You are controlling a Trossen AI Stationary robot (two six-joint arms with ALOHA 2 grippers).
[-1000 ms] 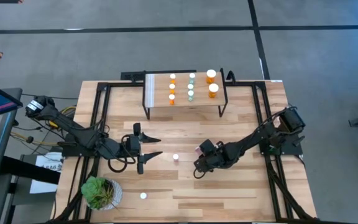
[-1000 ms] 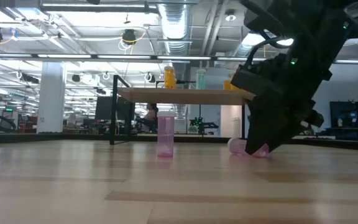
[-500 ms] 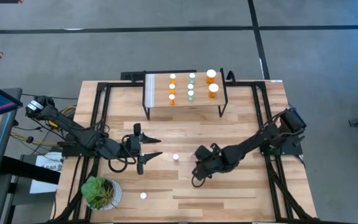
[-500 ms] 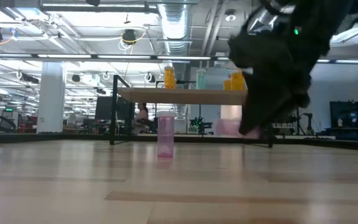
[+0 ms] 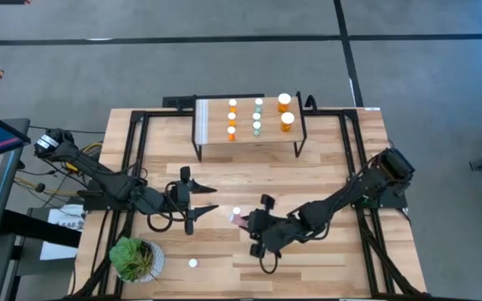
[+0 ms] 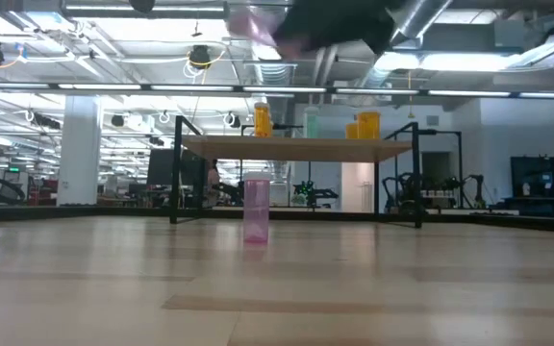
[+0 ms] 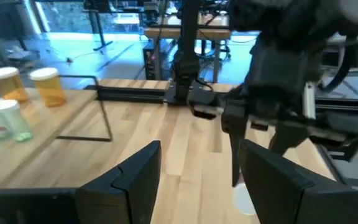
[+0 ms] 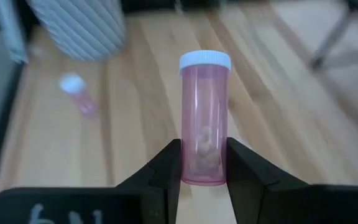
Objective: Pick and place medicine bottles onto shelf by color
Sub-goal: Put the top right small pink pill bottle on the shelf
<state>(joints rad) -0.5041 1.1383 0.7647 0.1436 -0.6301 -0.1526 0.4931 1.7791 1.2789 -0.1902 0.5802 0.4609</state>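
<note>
Pink bottle (image 8: 204,118) with a white cap sits clamped between the right gripper (image 8: 202,163) fingers, pinched at its lower body with the cap pointing away from the wrist. Seen from above, that gripper (image 5: 249,222) hangs over the table's middle, lifted clear of the wood; the low view catches only a dark and pink blur at the top edge.

A 2nd pink bottle (image 6: 256,209) stands upright on the tabletop (image 5: 325,180), just at the held one's 12 o'clock in the high view. A 3rd, seen by its white cap (image 5: 192,263), stands toward 7 o'clock, near the potted plant (image 5: 135,258).

The shelf (image 5: 249,138) sits at the table's 12 o'clock edge, carrying a column of small orange bottles (image 5: 232,118), a column of pale green bottles (image 5: 258,115) and 2 wider orange bottles (image 5: 285,112).

The left gripper (image 5: 207,198) waits at the table's 9 o'clock side, fingers spread and empty.
</note>
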